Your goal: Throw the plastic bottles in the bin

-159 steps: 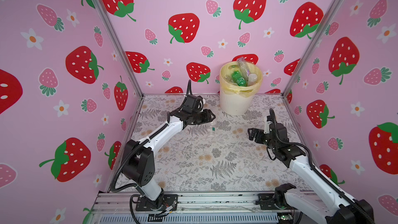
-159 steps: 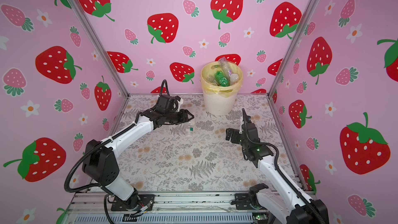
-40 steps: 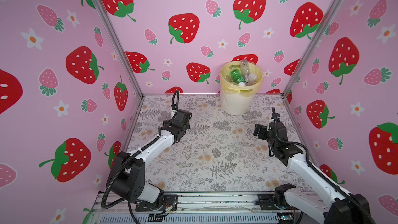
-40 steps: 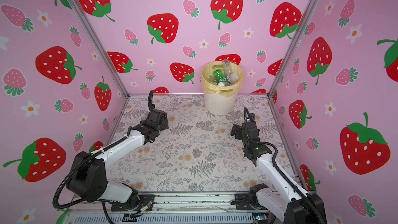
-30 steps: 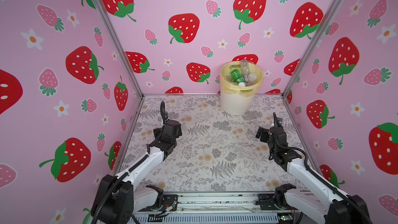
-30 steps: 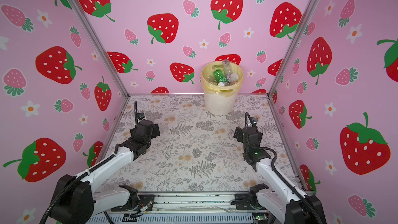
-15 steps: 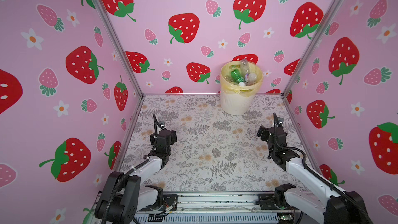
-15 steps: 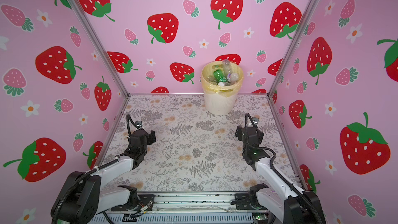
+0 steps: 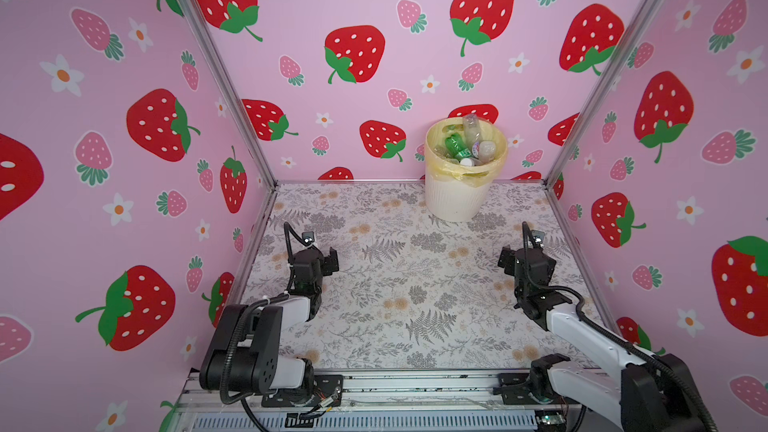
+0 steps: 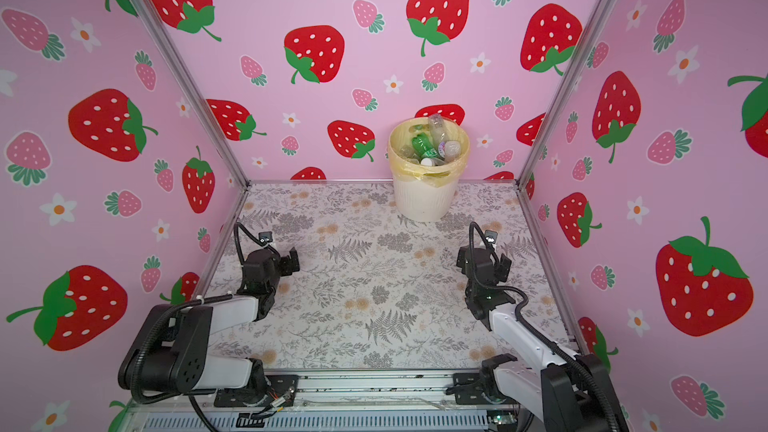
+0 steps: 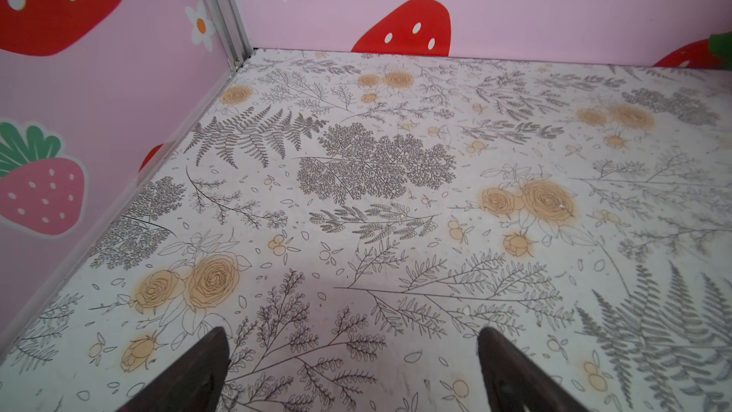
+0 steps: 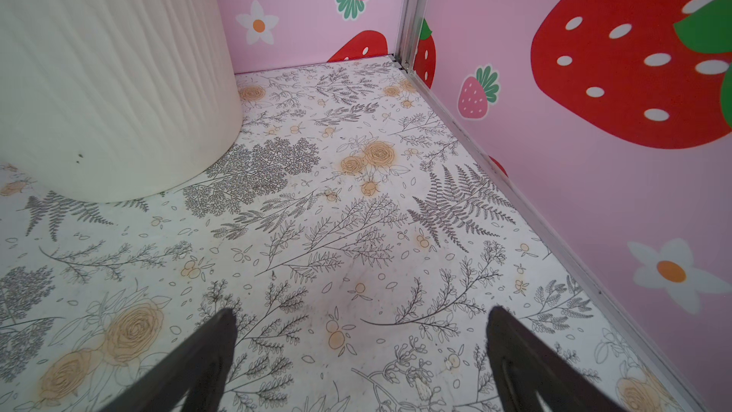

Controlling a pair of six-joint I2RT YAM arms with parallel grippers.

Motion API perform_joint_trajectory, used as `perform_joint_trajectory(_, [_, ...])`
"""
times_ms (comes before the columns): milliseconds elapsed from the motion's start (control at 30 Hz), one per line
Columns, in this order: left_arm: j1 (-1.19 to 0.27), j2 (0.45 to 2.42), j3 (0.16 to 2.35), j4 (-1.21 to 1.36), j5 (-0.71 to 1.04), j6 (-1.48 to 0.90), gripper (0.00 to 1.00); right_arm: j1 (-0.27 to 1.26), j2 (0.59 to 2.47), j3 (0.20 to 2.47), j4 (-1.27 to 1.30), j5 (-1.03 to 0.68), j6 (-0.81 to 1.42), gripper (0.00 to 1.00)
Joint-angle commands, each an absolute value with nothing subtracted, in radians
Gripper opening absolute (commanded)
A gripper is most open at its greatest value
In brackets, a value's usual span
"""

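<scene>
The bottles [image 9: 464, 146] lie heaped inside the bin [image 9: 455, 201], filling it to the rim, with one clear bottle poking above the yellow liner [image 9: 469, 174]. The bin stands upright at the back of the desk [image 9: 399, 284], right of centre, close to the rear wall [image 9: 374, 2]. Nearer the front, the left tool [image 11: 353, 334] is spread wide over the desk by the left side, holding nothing. Opposite it, the right tool [image 12: 360, 313] is equally wide and empty, low above the desk, with the bin's ribbed side near it
</scene>
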State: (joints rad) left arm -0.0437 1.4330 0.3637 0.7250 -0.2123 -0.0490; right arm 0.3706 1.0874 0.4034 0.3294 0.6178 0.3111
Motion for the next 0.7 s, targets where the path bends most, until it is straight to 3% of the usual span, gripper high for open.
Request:
perform_joint_trajectory(0, [0.02, 1.497, 0.399, 0.819, -0.107, -0.082, 0.99, 0.365, 1.122, 0.387, 0.464, 0.706, 0.25, 1.0])
perform_joint_trajectory(133, [0.045, 1.545, 0.438, 0.788, 0.007, -0.059, 0.99, 0.365, 1.174, 0.365, 0.608, 0.796, 0.197, 1.0])
perform_joint_trajectory(433, [0.035, 1.549, 0.45, 0.775, 0.006, -0.046, 0.99, 0.301, 1.421, 0.275, 1.085, 0.825, 0.118, 0.99])
perform_joint_trajectory(667, [0.035, 1.549, 0.449, 0.773, 0.006, -0.046, 0.99, 0.253, 1.507, 0.282, 1.197, 0.801, 0.105, 0.99])
